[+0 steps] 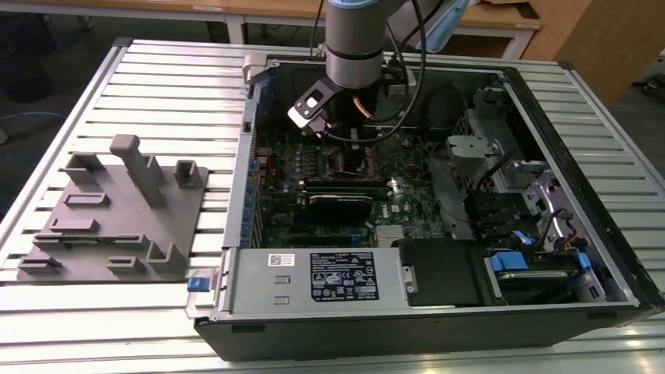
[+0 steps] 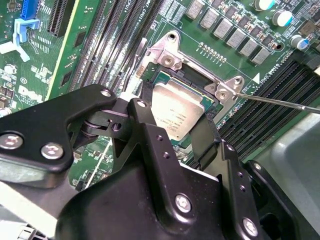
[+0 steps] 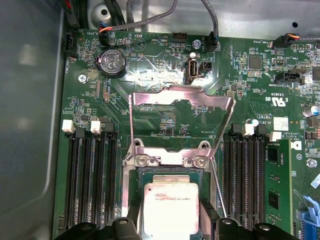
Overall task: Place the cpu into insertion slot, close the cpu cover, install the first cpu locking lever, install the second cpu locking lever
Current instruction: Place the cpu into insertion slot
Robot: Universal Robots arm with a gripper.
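Note:
My gripper (image 1: 348,144) hangs inside the open computer case over the green circuit board. In both wrist views its black fingers (image 2: 145,130) press on two opposite edges of the cpu (image 2: 177,112), a flat square chip with a dull silver top. The cpu (image 3: 170,207) lies level in or just above the insertion slot (image 3: 167,172), whose silver rim frames it. The cpu cover (image 3: 182,100), a thin silver frame, stands tilted up and open behind the slot. One thin wire locking lever (image 2: 280,101) sticks out sideways from the slot; another (image 3: 218,187) runs along its side.
Long black memory slots (image 3: 87,180) flank the socket on both sides. Cables (image 3: 150,22) and a coin battery (image 3: 112,62) lie beyond the cover. In the exterior view a grey fixture block (image 1: 114,210) sits on the slatted table at the left, and drive bays (image 1: 519,234) fill the case's right.

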